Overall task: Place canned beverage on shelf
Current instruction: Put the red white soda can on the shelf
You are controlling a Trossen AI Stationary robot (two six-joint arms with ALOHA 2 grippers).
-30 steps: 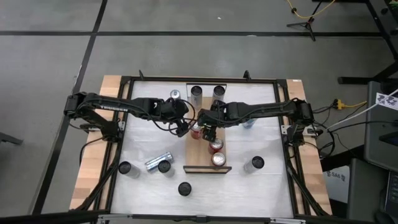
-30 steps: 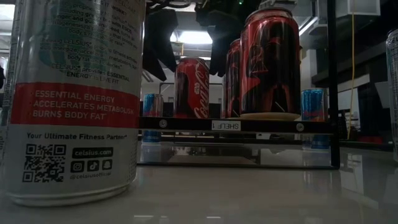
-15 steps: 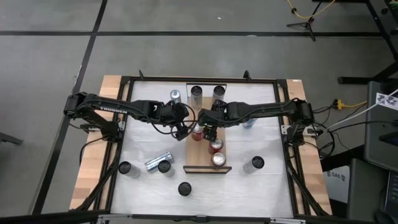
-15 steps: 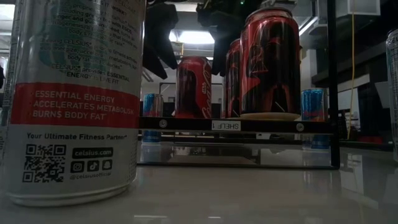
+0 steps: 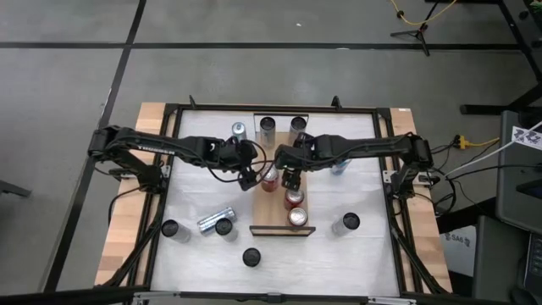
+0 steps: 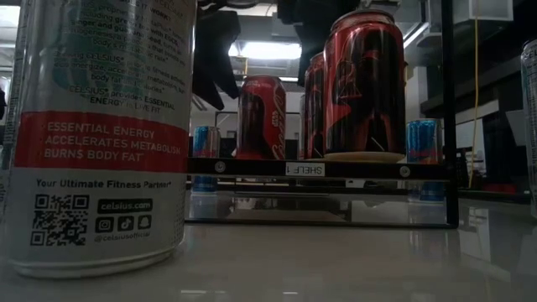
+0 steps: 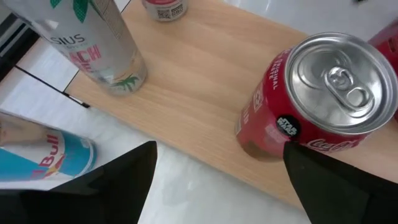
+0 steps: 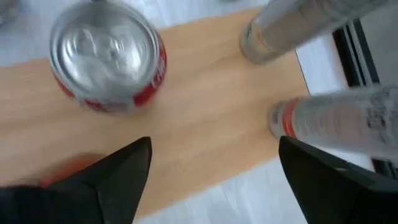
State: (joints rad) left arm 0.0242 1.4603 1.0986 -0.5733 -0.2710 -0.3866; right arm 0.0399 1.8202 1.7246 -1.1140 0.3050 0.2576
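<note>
The shelf (image 5: 264,207) is a light wooden plank in the table's middle, with its dark lip (image 6: 302,169) at the near end. A red cola can (image 5: 269,178) stands upright on it by its base; it also shows in the left wrist view (image 7: 317,93) and the right wrist view (image 8: 109,59). My left gripper (image 5: 251,178) is open and empty, just left of that can (image 7: 217,180). My right gripper (image 5: 290,180) is open and empty above the plank, right of the can (image 8: 214,180).
Two tall cans (image 5: 268,125) (image 5: 297,125) stand at the shelf's far end, and two red cans (image 5: 294,199) (image 5: 297,218) at its near end. Loose cans stand on the table (image 5: 172,229) (image 5: 345,223) (image 5: 251,256), and a silver one lies down (image 5: 212,220). A white can (image 6: 101,134) fills the low view's left.
My right gripper has gone up, away from the shelf, and a little toward the table's right edge. The red cola can stays upright on the plank but has turned and shifted slightly.
</note>
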